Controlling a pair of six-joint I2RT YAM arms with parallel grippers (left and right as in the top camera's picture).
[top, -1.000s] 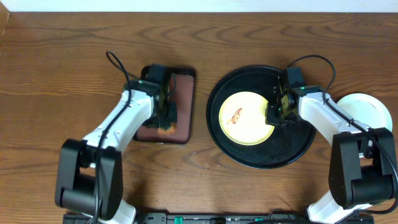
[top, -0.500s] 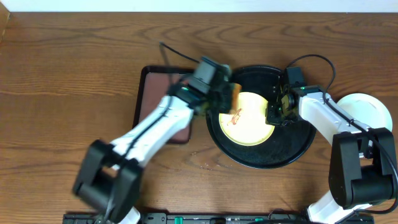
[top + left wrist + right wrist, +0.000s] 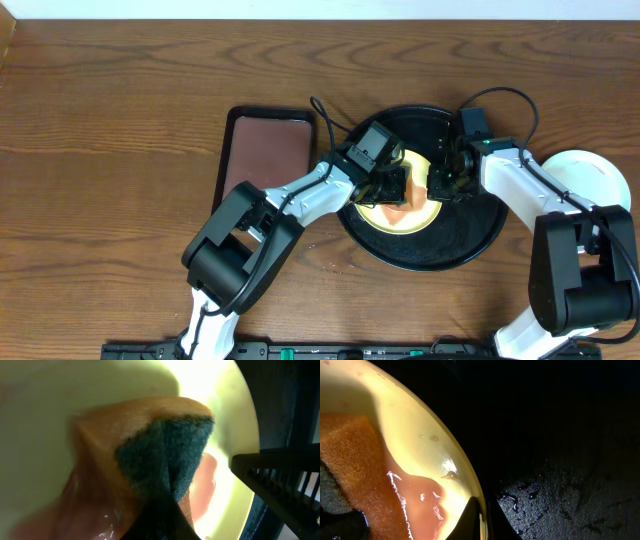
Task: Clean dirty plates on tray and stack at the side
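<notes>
We see the black tray (image 3: 480, 240) right of the middle of the wooden table (image 3: 120, 100), and we place everything else from it. The yellow plate (image 3: 405, 218) lies inside the tray, towards its left half, largely covered from above by both arms. The left arm reaches across the tray's left rim, and the left gripper (image 3: 392, 183) is clamped tight on the sponge (image 3: 412, 185), pressing it onto the plate. In the left wrist view the sponge (image 3: 165, 455) is pinched into a fold, its dark green scouring face outward and its orange body behind, against the plate (image 3: 100, 390). A dark ribbed bar crosses the right of that view; we cannot tell what it belongs to. The right gripper (image 3: 440, 185) sits near the tray's middle, at the plate's right edge. Its own camera shows the right gripper (image 3: 481, 520) closed on the plate's rim, one finger inside and one outside. There the plate (image 3: 420, 425) carries a wet reddish-brown film just beside the sponge (image 3: 355, 460), and droplets glisten on the tray (image 3: 570, 435) floor. A pale round plate (image 3: 590, 175) rests on the table just off the tray's right rim, partly hidden by the right arm; we cannot tell whether more lie under it. A reddish-brown rectangular tray (image 3: 268, 160) lies just left of the black tray.
</notes>
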